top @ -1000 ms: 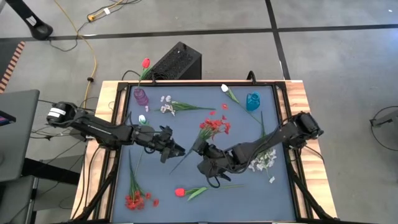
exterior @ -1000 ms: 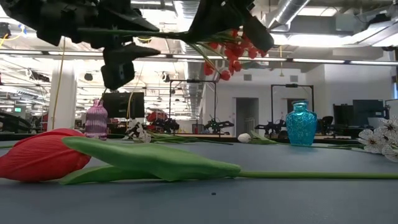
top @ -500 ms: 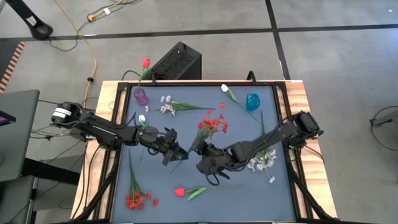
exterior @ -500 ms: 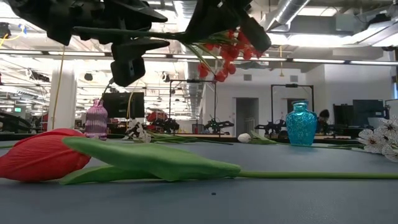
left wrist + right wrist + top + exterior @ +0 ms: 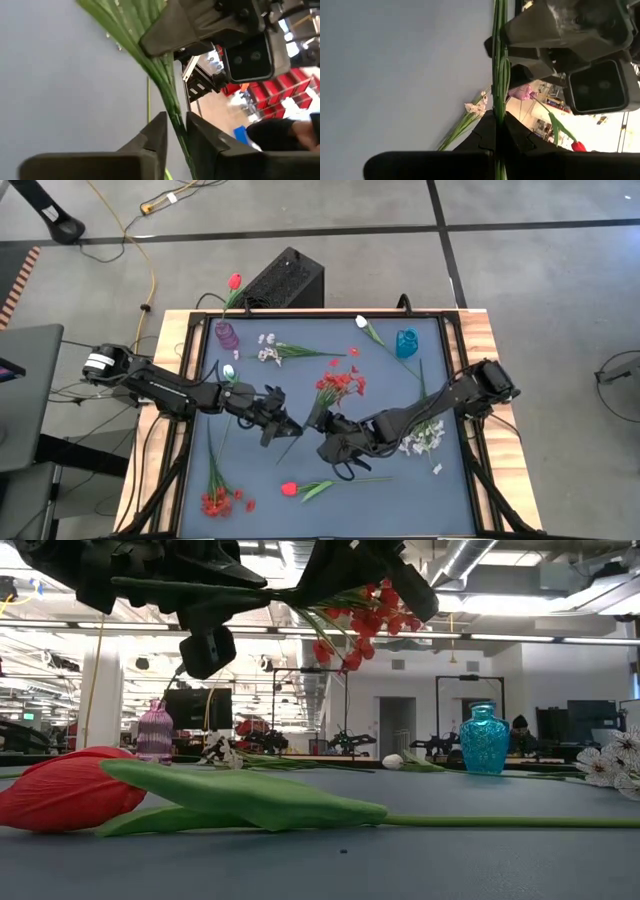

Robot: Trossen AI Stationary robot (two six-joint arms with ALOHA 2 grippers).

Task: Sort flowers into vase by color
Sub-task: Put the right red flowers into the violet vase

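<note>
A red flower with a cluster of blooms (image 5: 342, 383) and a thin green stem (image 5: 250, 592) hangs in the air over the table's middle. My left gripper (image 5: 287, 427) is closing on the stem's lower part. My right gripper (image 5: 319, 418) is shut on the stem nearer the blooms (image 5: 360, 625). A purple vase (image 5: 227, 335) at the far left has a red tulip (image 5: 234, 281) standing in it. A blue vase (image 5: 406, 343) stands at the far right. My left gripper has the lower part of the stem (image 5: 172, 114) between its two fingers (image 5: 156, 132), coming about level from the table's left. The stem runs on ahead of the fingers toward my right gripper. The flower is clear of the table. My right gripper pinches the stem (image 5: 498, 107) between its two shut fingers (image 5: 485, 135), close to the blooms, coming from the table's right and slanting down. The stem runs out ahead of the fingers toward my left gripper. It lies about level, high above the mat.
On the mat lie a red tulip (image 5: 290, 489) near the front, a red cluster flower (image 5: 215, 500) at the front left, white flowers (image 5: 268, 350) and a white tulip (image 5: 362, 322) at the back, and white blooms (image 5: 425, 438) at the right. A black box (image 5: 285, 278) stands behind the table.
My left gripper's fingers, which stood apart on either side of the stem, are closing on it. My right gripper has kept its hold, and the flower stays lifted.
</note>
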